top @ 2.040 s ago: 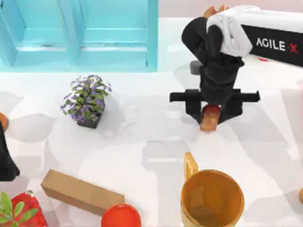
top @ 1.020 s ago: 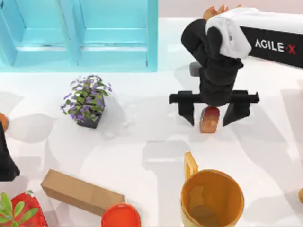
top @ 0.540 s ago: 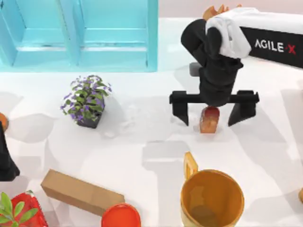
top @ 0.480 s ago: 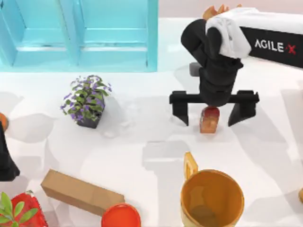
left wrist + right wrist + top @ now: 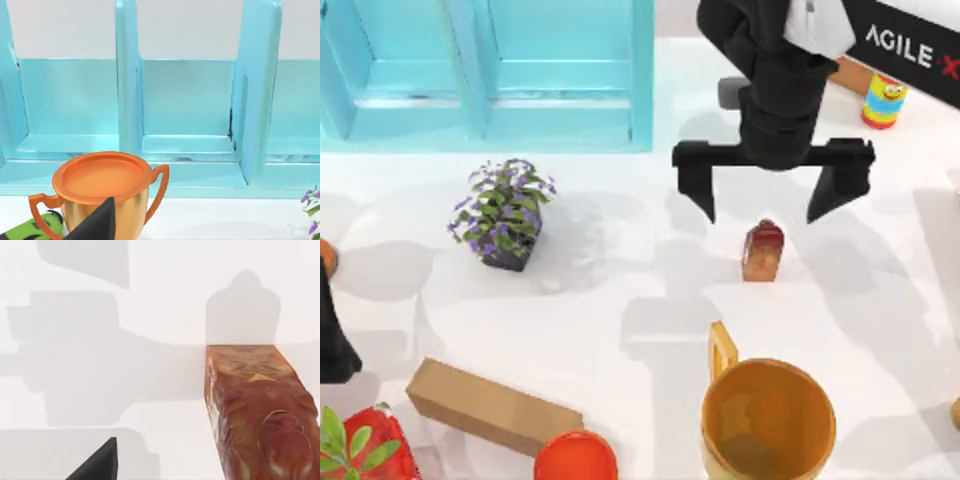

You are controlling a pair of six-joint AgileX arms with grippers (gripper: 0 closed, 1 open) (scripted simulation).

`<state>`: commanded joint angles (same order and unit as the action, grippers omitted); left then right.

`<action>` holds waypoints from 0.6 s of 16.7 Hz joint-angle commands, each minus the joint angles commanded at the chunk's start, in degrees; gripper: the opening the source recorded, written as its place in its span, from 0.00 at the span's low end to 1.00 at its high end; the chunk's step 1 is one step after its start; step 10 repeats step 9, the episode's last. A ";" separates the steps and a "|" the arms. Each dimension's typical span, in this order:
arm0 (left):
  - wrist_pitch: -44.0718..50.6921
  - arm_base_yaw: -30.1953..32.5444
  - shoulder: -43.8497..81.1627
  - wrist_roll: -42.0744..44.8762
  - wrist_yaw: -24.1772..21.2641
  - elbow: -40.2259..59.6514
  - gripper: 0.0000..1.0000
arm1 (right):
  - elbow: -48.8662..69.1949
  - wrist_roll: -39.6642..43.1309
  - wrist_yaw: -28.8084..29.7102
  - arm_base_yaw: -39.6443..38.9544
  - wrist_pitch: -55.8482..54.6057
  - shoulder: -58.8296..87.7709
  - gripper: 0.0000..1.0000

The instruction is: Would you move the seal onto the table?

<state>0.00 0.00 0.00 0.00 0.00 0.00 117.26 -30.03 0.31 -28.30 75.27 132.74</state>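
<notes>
Now the seal stands upright on the table, right of centre, beyond the orange mug — nothing touches it. Above it hangs the right gripper, fingers spread wide apart. At the table's left edge sits the left arm, parked.

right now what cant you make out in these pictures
- Left gripper: the top view cuts the arm at its left edge.
- Red pot: cut by the top view's bottom corner.
- Seal: its lower part is cut off in the right wrist view.
- Trophy: base hidden behind a dark finger.
</notes>
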 joint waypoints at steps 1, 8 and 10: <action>0.00 0.00 0.00 0.00 0.00 0.00 1.00 | 3.45 0.02 0.00 0.01 3.33 0.06 1.00; 0.00 0.00 0.00 0.00 0.00 0.00 1.00 | 19.71 0.33 0.01 0.33 19.38 -0.48 1.00; 0.00 0.00 0.00 0.00 0.00 0.00 1.00 | 19.91 0.34 0.02 0.35 19.58 -0.53 1.00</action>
